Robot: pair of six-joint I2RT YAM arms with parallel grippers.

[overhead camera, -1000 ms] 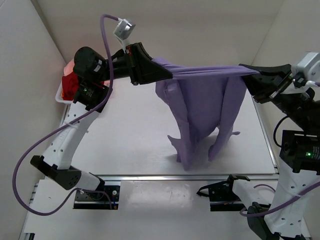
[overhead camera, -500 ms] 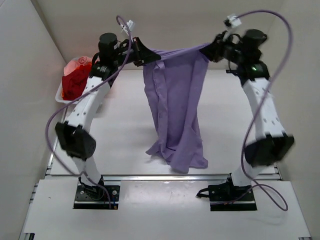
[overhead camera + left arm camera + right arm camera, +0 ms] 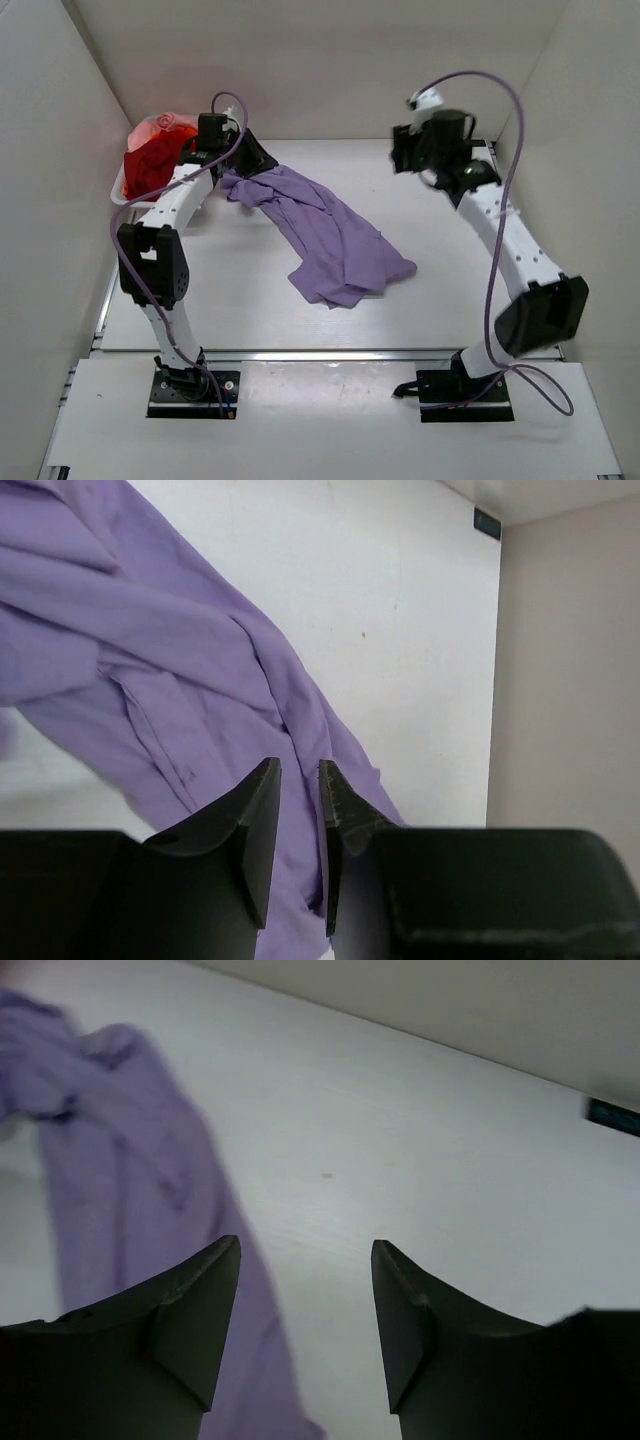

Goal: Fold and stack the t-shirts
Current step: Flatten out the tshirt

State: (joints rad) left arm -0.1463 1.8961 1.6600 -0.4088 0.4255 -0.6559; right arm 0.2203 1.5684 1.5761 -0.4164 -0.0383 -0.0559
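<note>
A purple t-shirt (image 3: 335, 240) lies crumpled on the white table, running from the back left towards the middle. My left gripper (image 3: 262, 162) hovers at the shirt's bunched back-left end. In the left wrist view its jaws (image 3: 298, 775) stand a narrow gap apart, and the purple cloth (image 3: 150, 630) shows through the gap. My right gripper (image 3: 400, 160) hangs over the back right of the table, apart from the shirt. In the right wrist view it (image 3: 305, 1250) is open and empty over bare table, with the shirt (image 3: 110, 1160) off to its left.
A white basket (image 3: 118, 195) with red cloth (image 3: 150, 165) in it stands at the back left corner, just behind the left arm. White walls close in the table on the left, back and right.
The shirt hung stretched between both raised grippers and now lies on the table. The right gripper has let go and opened. The left gripper has dropped low and its jaws have parted.
</note>
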